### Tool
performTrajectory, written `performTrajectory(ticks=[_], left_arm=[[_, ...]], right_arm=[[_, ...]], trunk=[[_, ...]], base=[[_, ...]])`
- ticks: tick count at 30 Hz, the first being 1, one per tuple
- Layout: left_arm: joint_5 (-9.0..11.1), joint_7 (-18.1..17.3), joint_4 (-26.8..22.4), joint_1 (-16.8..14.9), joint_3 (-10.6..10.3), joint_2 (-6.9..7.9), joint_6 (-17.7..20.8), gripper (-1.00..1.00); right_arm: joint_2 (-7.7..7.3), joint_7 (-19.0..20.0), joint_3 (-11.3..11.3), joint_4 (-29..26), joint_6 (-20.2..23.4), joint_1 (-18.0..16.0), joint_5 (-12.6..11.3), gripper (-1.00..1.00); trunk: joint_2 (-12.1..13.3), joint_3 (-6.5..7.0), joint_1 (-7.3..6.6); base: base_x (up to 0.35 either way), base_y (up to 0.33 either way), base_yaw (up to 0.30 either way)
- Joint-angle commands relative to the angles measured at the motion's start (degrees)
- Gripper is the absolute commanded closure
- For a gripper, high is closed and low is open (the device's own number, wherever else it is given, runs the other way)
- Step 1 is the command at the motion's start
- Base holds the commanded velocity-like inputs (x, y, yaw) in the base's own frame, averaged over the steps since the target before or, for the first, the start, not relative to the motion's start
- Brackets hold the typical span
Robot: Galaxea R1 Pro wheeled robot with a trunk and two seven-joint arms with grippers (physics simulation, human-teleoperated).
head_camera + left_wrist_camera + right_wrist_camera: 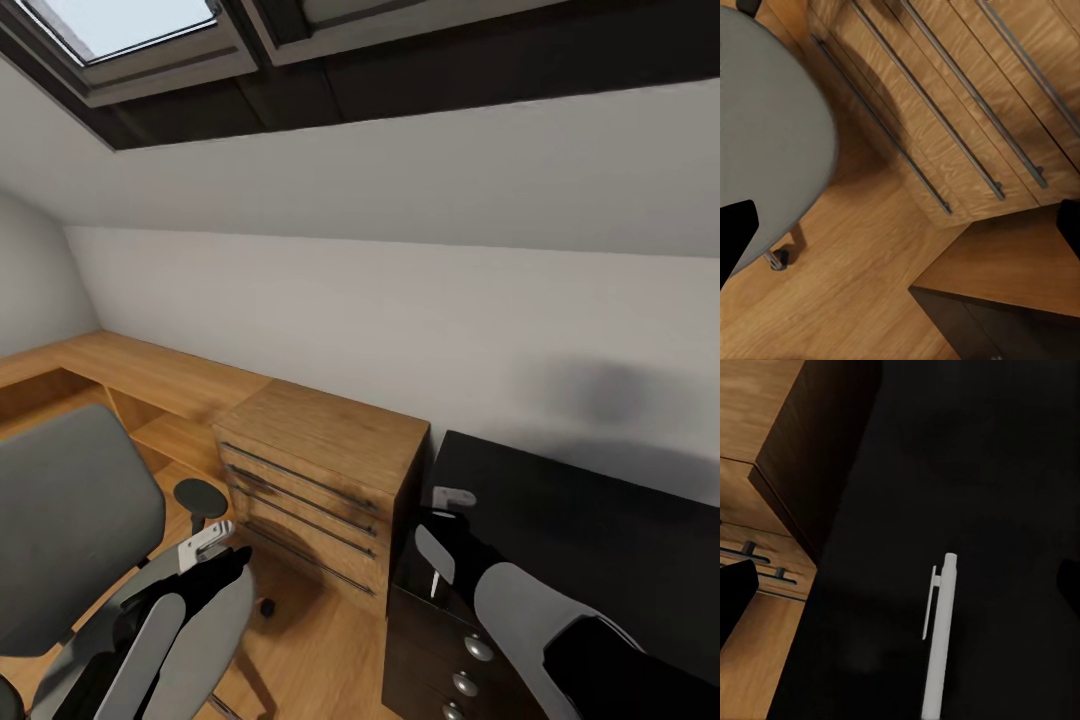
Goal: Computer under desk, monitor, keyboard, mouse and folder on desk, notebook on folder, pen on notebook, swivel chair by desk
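The pen [940, 637], a thin white stick with a clip, lies lengthwise over a black top [967, 472]; in the head view the pen [437, 582] shows as a short white sliver just below my right gripper [445, 530]. In the right wrist view the right gripper [904, 585] is open, its dark fingers [735, 592] far apart on either side of the pen, not touching it. The swivel chair [70, 520], grey with a black armrest, stands at the left. My left gripper [210, 548] hovers beside it, and the left wrist view shows the left gripper [904, 225] open and empty.
A light-wood drawer chest [320, 480] with metal bar handles stands between the chair and the dark drawer unit [440, 650] with round knobs. A wooden ledge [130, 375] runs along the sloped white wall. Wood floor [862, 292] lies under the left gripper.
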Motion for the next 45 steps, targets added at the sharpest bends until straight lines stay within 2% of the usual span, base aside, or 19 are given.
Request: performTrajectory(ticks=[1,5,8,19,26,30,36,40,45], left_arm=[[0.6,0.6,-0.1,0.0,-0.1,0.05,0.0,-1.00],[0.6,0.6,-0.1,0.0,-0.1,0.09,0.0,-1.00],[0.6,0.7,-0.1,0.0,-0.1,0.10,0.0,-1.00],[0.6,0.7,-0.1,0.0,-0.1,0.07,0.0,-1.00],[0.6,0.7,-0.1,0.0,-0.1,0.04,0.0,-1.00],[0.6,0.7,-0.1,0.0,-0.1,0.08,0.0,-1.00],[0.6,0.7,-0.1,0.0,0.0,0.10,0.0,-1.00],[0.6,0.7,-0.1,0.0,0.0,0.10,0.0,-1.00],[0.6,0.7,0.0,0.0,-0.1,0.09,0.0,-1.00]], right_arm=[[-0.07,-0.4,0.5,-0.1,0.4,0.0,-0.2,-1.00],[-0.28,-0.3,0.4,0.0,1.0,0.0,-0.3,-1.00],[-0.30,-0.3,0.3,0.1,3.4,0.0,-0.3,-1.00],[-0.31,-0.2,0.3,0.2,4.1,0.0,-0.3,-1.00],[-0.37,-0.2,0.3,0.2,4.2,0.0,-0.4,-1.00],[-0.76,-0.2,0.2,1.0,4.2,0.1,-0.4,-1.00],[-0.99,-0.1,0.0,3.1,4.2,0.0,-0.4,-1.00],[-1.01,-0.1,0.0,3.3,4.2,0.0,-0.4,-1.00],[-1.01,-0.1,0.0,3.3,4.2,0.0,-0.4,-1.00]], trunk=[[-0.1,-0.07,0.01],[-1.7,-0.79,0.89],[-2.9,-1.33,1.54],[-7.3,-3.31,3.96],[-7.3,-3.31,3.96],[-8.9,-4.02,4.84],[-8.9,-4.02,4.84],[-10.5,-4.74,5.72],[-11.3,-5.10,6.16]], base=[[0.000,0.000,0.000],[0.000,0.000,0.000],[0.000,0.000,0.000],[0.000,0.000,0.000],[0.000,0.000,0.000],[0.000,0.000,0.000],[0.000,0.000,0.000],[0.000,0.000,0.000],[0.000,0.000,0.000]])
